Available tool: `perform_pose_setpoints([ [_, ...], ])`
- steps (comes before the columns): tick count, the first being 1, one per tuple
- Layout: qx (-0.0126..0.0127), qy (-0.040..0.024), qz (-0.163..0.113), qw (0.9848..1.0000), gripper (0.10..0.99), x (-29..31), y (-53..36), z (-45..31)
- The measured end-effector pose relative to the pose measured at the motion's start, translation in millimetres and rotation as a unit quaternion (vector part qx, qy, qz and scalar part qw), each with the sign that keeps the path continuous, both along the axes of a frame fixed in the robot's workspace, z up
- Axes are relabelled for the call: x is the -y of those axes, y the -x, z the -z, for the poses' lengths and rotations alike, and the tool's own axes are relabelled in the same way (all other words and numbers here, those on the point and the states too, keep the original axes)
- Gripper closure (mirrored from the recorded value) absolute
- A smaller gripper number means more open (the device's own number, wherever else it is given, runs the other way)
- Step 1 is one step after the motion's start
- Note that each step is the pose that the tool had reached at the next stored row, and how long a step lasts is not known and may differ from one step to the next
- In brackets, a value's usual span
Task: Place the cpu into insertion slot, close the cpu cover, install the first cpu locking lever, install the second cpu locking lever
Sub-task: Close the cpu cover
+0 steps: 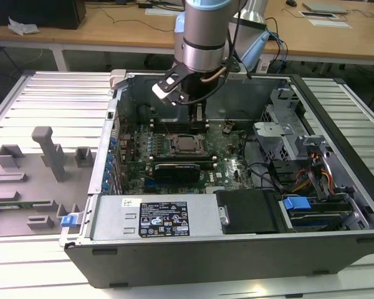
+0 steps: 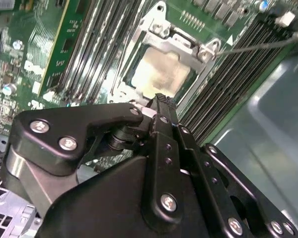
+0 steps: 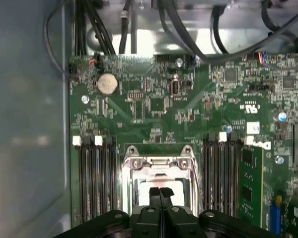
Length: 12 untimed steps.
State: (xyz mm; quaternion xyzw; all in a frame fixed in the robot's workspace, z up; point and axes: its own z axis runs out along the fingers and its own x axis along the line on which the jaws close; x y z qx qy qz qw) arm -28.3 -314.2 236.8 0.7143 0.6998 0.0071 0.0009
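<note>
One cpu [image 2: 161,72] was seen seated in the single insertion slot [image 1: 173,142], and the one cpu cover [image 3: 159,161] was judged already lowered over it. One thin locking lever [image 2: 258,44] was seen standing free, so the latching was judged undone. The gripper [image 3: 161,191] was held just above the cpu, its fingers closed together on nothing.

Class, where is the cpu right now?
In the first wrist view, the cpu sits in the insertion slot, between the memory slots, right by the gripper.
</note>
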Motion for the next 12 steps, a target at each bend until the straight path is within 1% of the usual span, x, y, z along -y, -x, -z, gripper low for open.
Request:
perform_pose_setpoints([
  [1,0.0046,0.0000,0.000,1.0000,0.980,0.4,3.9,1.1],
  [2,0.0081,-0.0001,0.000,1.0000,0.980,1.5,6.9,2.2],
  [3,0.0090,-0.0001,0.000,1.0000,0.980,2.2,8.4,2.8],
  [5,0.0101,-0.0001,0.000,0.9999,0.980,4.1,12.8,4.9],
  [6,0.0102,-0.0001,0.000,0.9999,0.980,5.5,14.5,6.4],
  [8,0.0102,-0.0002,0.000,0.9999,0.980,8.0,16.2,9.4],
  [12,0.0101,0.0007,-0.002,0.9999,0.980,8.7,16.8,12.1],
])
